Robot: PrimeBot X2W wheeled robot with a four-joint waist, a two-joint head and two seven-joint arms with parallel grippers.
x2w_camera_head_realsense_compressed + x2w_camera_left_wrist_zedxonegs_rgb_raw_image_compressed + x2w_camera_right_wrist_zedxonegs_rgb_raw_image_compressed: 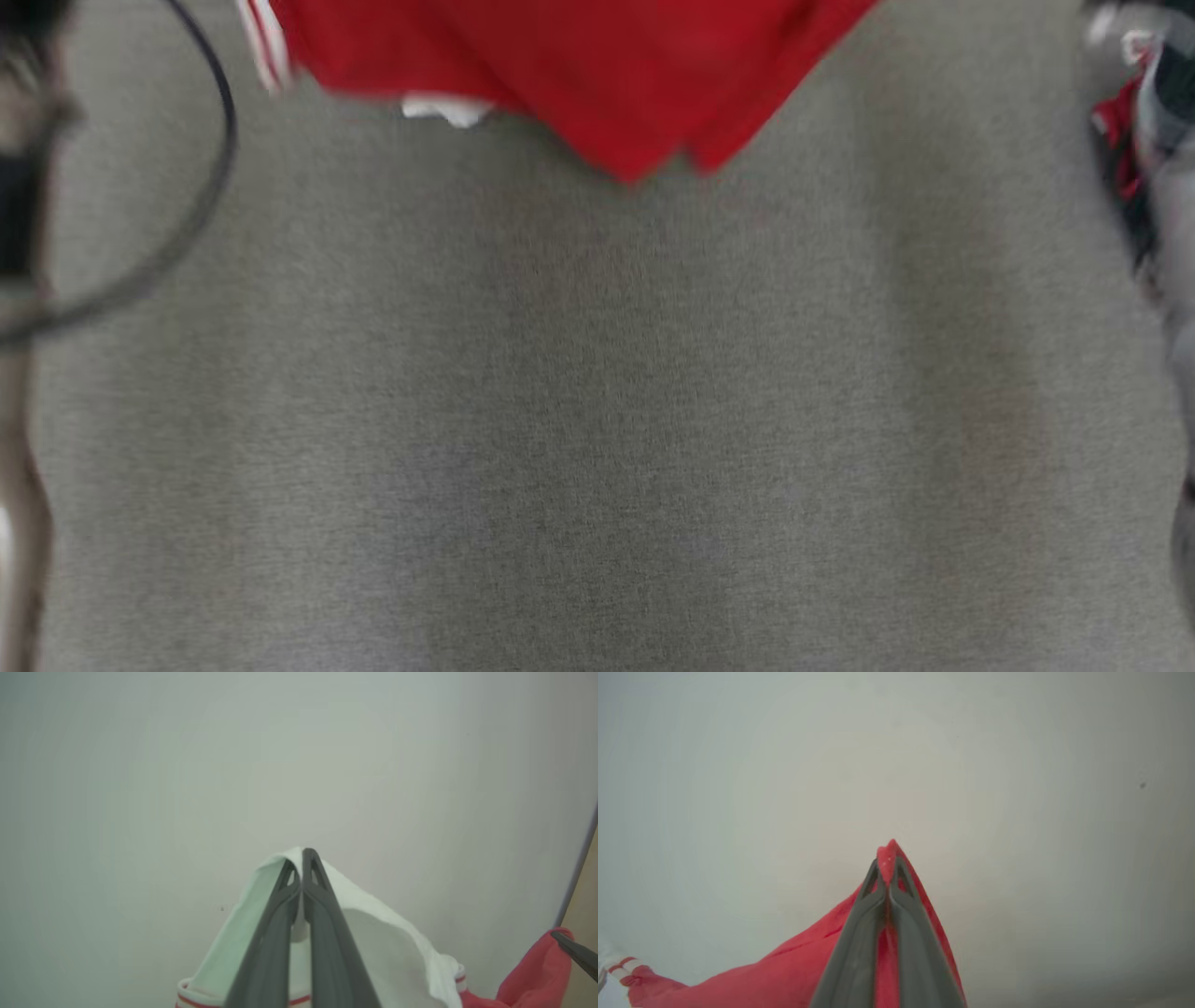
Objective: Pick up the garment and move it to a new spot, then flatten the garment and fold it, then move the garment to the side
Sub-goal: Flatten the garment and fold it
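The soft red garment, with white striped trim, is at 12 o'clock over the grey felt-like surface. The left gripper pinches its white edge tight; the right gripper pinches a pointed red fold.

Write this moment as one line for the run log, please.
garment: red, white trim, held at two points | left end effector: shut on its white part | right end effector: shut on its red part
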